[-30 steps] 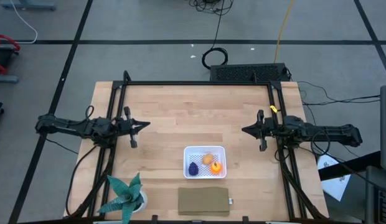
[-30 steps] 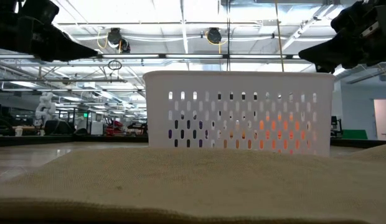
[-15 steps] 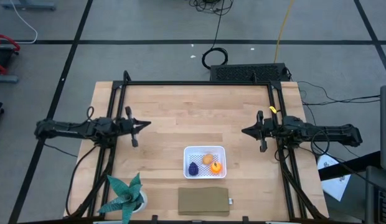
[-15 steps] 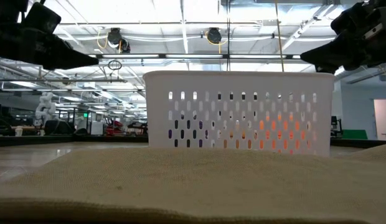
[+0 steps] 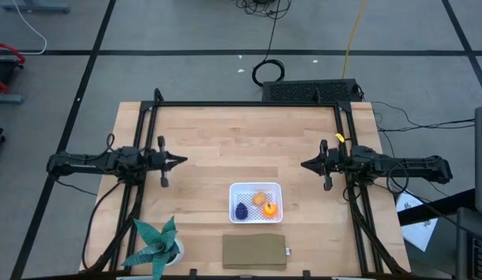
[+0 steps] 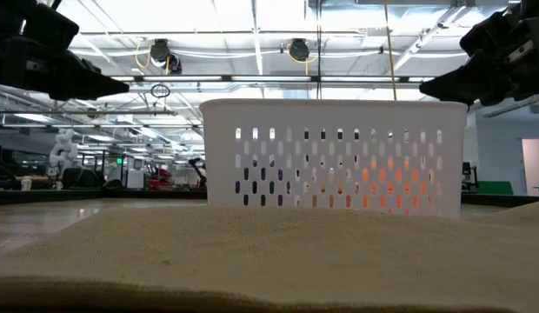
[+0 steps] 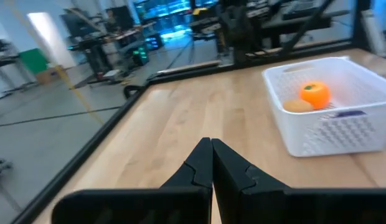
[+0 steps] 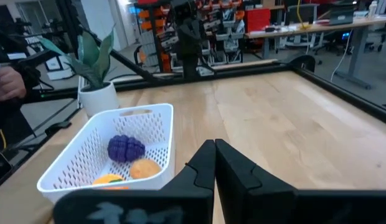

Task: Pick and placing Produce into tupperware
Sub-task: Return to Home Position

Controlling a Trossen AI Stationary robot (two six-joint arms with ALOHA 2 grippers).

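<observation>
Against the earlier frame, the left gripper (image 5: 181,161) sits marginally lower over the wooden desk (image 5: 241,132); the right gripper (image 5: 305,164) is slightly lower too, and both have fingers clenched on nothing. The bright orange piece (image 5: 270,208), dark purple piece (image 5: 241,210) and tan-yellow piece (image 5: 260,199) lie inside the white mesh-bottomed tupperware (image 5: 256,185). A flat tan-brown slab (image 5: 254,251) lies just beside it, and a teal spiky plant (image 5: 157,241) stands near the desk corner.

The high view looks straight down from well above on the whole bench (image 5: 225,132), with floor (image 5: 54,85) showing all round it. The low view sits at bench height, close behind the tan slab (image 6: 269,252), facing level past the white basket (image 6: 333,156) into the room (image 6: 104,165). Each wrist view looks forward over its own fingers (image 7: 196,167) across the bench at that same white basket, which all four views share.
</observation>
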